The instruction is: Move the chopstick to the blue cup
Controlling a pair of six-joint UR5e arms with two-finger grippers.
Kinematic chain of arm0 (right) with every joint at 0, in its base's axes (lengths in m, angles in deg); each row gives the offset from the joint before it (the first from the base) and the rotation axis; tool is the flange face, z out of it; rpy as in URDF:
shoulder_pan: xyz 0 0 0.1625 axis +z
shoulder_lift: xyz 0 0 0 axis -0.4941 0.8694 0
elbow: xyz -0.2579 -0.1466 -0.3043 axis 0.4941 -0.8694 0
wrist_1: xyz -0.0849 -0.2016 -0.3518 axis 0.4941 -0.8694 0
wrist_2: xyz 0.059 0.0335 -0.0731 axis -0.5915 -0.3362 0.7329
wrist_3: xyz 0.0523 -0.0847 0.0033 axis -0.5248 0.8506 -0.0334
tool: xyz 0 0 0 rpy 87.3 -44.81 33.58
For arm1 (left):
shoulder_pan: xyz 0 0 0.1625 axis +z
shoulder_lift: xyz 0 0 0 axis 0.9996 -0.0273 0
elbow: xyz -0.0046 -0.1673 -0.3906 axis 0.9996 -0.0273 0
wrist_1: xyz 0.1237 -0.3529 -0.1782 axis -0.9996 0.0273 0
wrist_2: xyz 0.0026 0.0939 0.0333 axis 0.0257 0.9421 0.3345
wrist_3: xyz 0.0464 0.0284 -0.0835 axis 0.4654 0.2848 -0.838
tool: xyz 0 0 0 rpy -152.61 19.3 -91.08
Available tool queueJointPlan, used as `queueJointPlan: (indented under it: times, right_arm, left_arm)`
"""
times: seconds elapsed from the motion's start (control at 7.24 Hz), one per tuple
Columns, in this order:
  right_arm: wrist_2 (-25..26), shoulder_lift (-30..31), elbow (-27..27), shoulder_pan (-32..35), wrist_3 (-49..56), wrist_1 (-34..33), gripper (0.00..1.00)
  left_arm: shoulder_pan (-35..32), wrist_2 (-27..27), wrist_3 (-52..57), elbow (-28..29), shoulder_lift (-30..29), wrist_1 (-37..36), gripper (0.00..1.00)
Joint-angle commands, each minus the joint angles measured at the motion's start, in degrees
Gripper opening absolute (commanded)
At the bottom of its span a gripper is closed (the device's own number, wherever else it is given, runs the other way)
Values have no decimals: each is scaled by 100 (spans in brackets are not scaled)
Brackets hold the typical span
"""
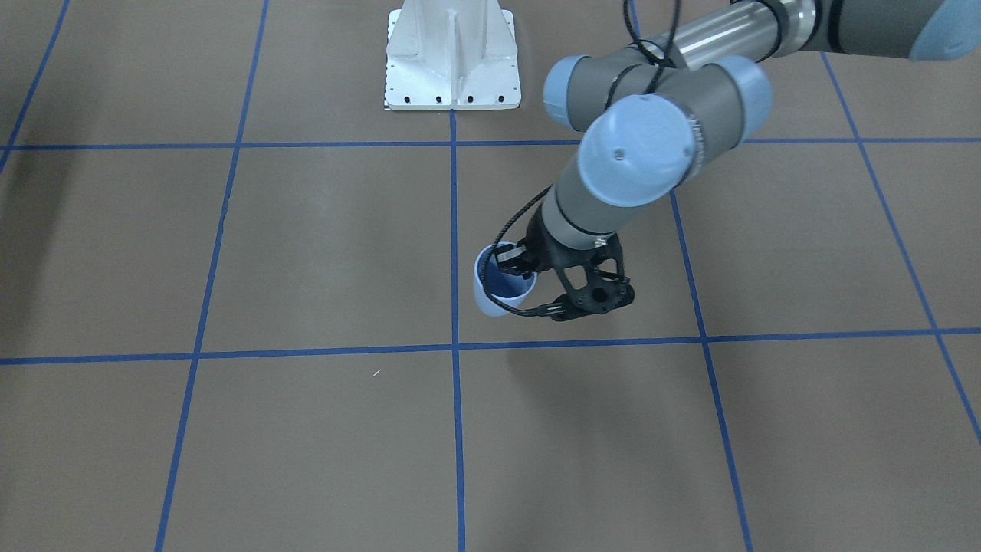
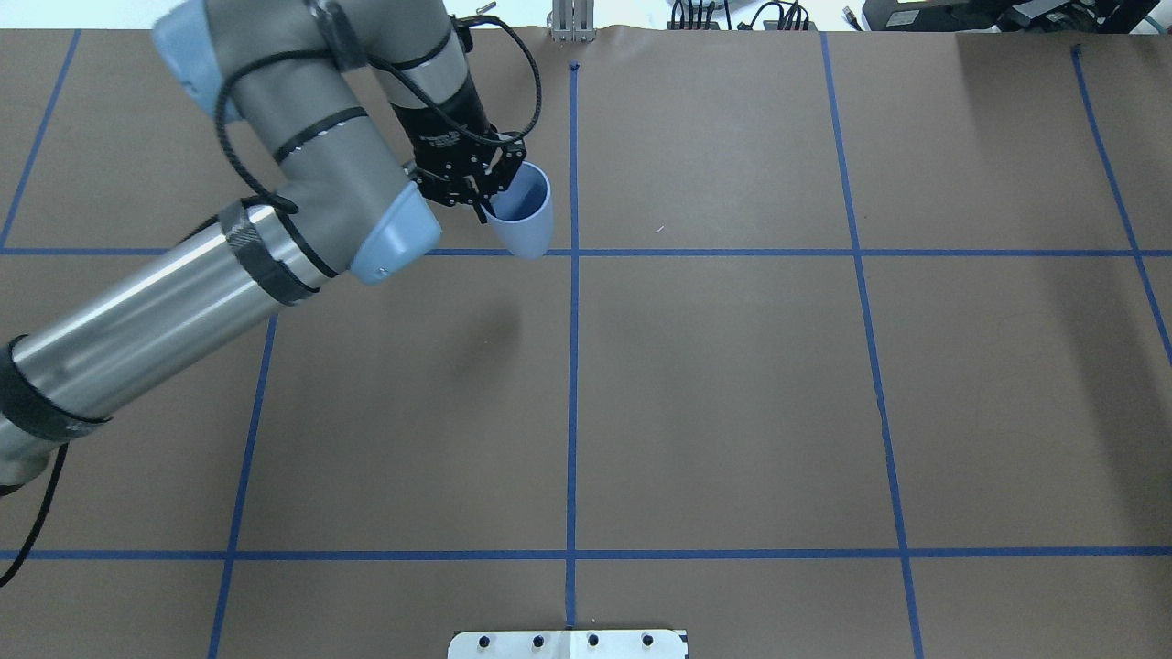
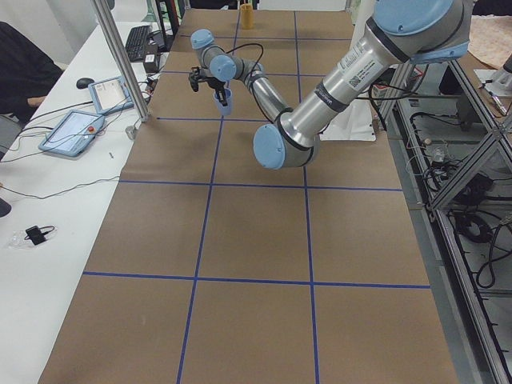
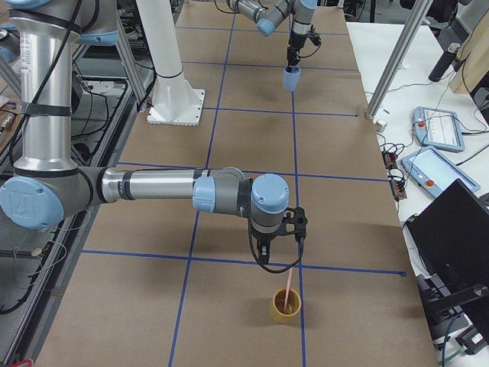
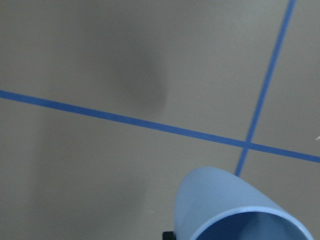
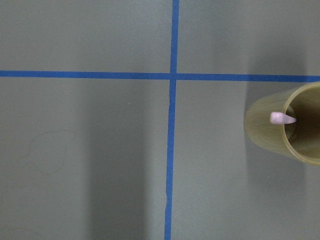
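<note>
My left gripper (image 2: 478,194) is pinched on the rim of the tilted blue cup (image 2: 526,218) at the far side just left of centre, the chopstick (image 4: 289,289) leans in a yellow cup (image 4: 286,312) way off right near my right gripper (image 4: 281,256) (it's open), so a crooked grab could topple that cup, or the rim pinch could slip.

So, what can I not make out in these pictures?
Right side view: chopstick lower end hidden inside yellow cup.
Left wrist view: blue cup cut off by bottom edge.
</note>
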Motion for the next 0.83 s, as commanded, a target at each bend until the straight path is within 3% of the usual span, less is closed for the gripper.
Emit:
queueJointPlan:
  times: [0.0, 0.69]
  right_arm:
    - [-6, 19, 14, 0, -4, -5, 100]
    - [11, 19, 5, 0, -30, -5, 100]
  left_arm:
    - [424, 360, -395, 711, -190, 789, 0]
    - [654, 554, -395, 696, -164, 800, 0]
